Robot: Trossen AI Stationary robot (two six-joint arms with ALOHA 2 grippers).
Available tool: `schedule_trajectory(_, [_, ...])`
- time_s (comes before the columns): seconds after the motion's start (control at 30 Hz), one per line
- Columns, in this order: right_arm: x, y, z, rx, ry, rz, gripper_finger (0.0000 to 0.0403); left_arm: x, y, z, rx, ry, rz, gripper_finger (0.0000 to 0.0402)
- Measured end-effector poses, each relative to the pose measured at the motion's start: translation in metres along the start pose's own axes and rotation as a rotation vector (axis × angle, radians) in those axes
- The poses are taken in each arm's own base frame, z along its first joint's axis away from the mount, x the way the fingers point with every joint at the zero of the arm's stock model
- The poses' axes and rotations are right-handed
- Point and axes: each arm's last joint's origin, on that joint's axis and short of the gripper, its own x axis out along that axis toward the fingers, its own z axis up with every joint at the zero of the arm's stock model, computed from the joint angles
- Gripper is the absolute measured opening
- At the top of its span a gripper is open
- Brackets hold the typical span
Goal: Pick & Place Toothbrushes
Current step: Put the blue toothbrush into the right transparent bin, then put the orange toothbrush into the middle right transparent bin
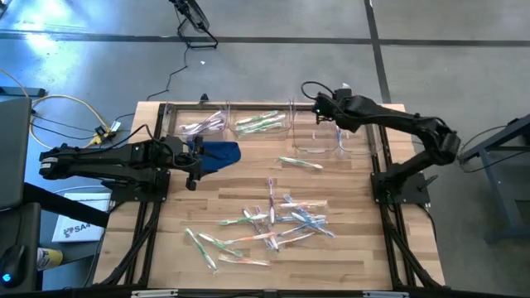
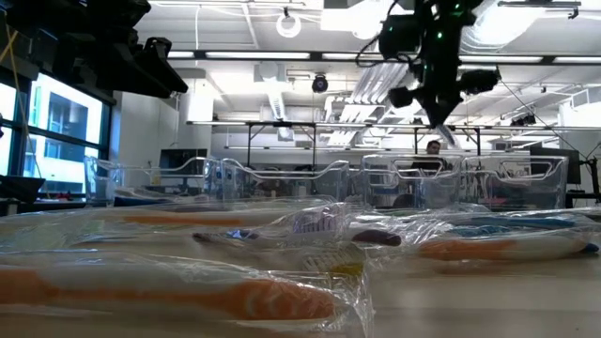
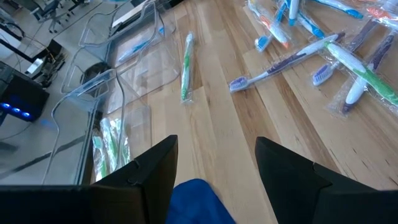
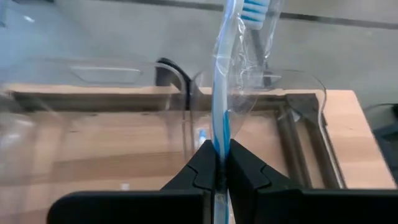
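Observation:
Several wrapped toothbrushes (image 1: 277, 219) lie loose on the wooden table's middle, and a single green one (image 1: 300, 163) lies nearer the bins. My right gripper (image 1: 319, 106) hangs over the clear bins (image 1: 319, 139) at the far edge, shut on a blue toothbrush (image 4: 222, 93) in clear wrap. In the low view this gripper (image 2: 434, 94) hangs high above the bin row. My left gripper (image 3: 214, 168) waits open at the table's left, beside and over a blue cloth (image 1: 219, 153); whether it touches the cloth I cannot tell. My right gripper pinches the blue toothbrush's handle (image 4: 221, 134) and its clear wrap between the two fingers. The fingers slant down toward the table's far edge. The brush sticks out past the fingertips with its bristle head (image 4: 255, 9) farthest from them. It is lifted clear above the bins.
Clear bins stand in a row along the far edge; one holds green toothbrushes (image 1: 261, 122), another whitish ones (image 1: 203, 126). The bin walls (image 4: 186, 93) stand right below the held brush. A person (image 2: 432, 147) sits far behind the table.

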Motion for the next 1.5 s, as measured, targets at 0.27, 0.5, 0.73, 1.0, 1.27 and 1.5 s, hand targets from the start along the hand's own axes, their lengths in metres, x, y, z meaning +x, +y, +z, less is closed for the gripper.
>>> schedule_trajectory(0.27, [0.035, 0.003, 0.003, -0.021, 0.062, -0.112, 0.0012, 0.000, 0.000, 0.000, 0.002, 0.000, 0.000, 0.0210])
schedule_trajectory(0.5, [0.057, 0.003, -0.001, -0.057, 0.143, -0.186, 0.0013, 0.000, 0.000, 0.000, 0.002, 0.000, 0.000, 0.0210])
schedule_trajectory(0.73, [0.062, 0.001, -0.006, -0.111, 0.211, -0.233, 0.0013, 0.000, 0.000, 0.000, 0.002, 0.000, 0.000, 0.0210])
schedule_trajectory(1.0, [0.062, 0.002, -0.009, -0.124, 0.300, -0.185, 0.0045, 0.000, 0.000, 0.000, 0.003, 0.001, -0.001, 0.0210])
schedule_trajectory(1.27, [0.062, 0.001, -0.008, -0.132, 0.281, -0.203, 0.0126, 0.000, 0.000, 0.000, 0.002, 0.001, 0.000, 0.0210])
schedule_trajectory(1.5, [0.062, 0.001, -0.008, -0.150, 0.281, -0.199, 0.0164, 0.000, 0.000, 0.000, 0.002, 0.001, -0.001, 0.0210])
